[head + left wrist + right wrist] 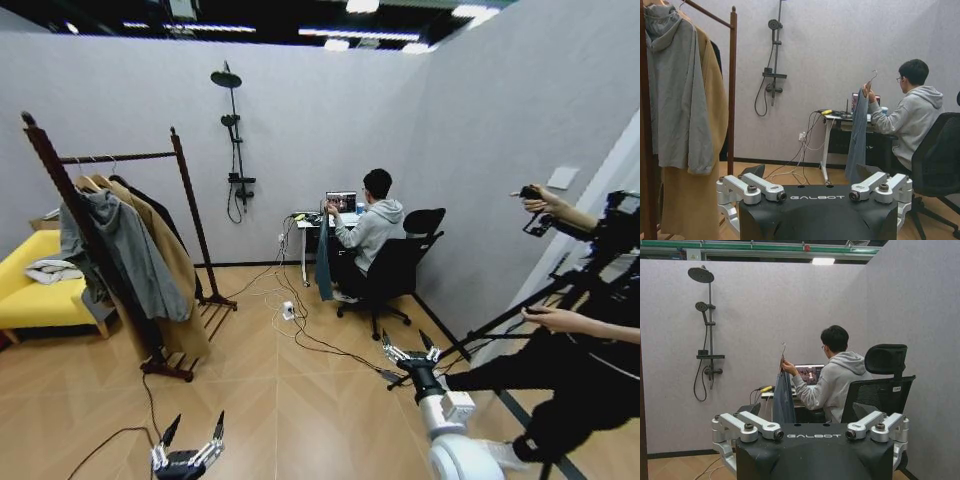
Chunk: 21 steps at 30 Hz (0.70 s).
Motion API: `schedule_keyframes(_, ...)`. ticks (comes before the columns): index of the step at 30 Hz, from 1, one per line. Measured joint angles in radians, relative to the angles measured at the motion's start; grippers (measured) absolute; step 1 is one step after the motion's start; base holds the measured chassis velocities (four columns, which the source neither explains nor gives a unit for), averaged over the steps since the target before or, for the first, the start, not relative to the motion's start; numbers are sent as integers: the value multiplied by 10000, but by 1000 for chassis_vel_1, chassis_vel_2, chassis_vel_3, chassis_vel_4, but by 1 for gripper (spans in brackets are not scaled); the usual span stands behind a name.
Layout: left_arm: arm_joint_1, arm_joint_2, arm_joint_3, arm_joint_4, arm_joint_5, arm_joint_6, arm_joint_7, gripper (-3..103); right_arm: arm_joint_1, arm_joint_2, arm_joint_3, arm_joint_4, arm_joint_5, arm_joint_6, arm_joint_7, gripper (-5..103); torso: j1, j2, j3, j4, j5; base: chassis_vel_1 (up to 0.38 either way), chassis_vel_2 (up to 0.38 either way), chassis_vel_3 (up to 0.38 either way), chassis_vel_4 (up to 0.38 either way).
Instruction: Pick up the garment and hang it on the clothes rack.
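Task not started, by my reading: nothing grasped, nothing newly hung. The garment (pixel 324 262) hangs limp from a hanger held up by a seated person's hand (pixel 785 367) beside the far surface (pixel 840 117), across the room. Left hand (pixel 188 450) sits low over the floor, fingers spread, empty. Right hand (pixel 410 355) is likewise spread and empty, well apart from the garment. The clothes rack (pixel 115 158) stands to the left, carrying a grey hooded top (pixel 130 250) and tan coat (pixel 172 260). Pickup and hanging both remain.
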Motion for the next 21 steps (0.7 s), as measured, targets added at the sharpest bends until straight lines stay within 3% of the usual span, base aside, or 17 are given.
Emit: schedule_keyframes(21,0,0,0,0,0,0,0,100,-41,24,48,-7,-120,182,-315,100,-3,1,0,0,1,-99,86,100,-91)
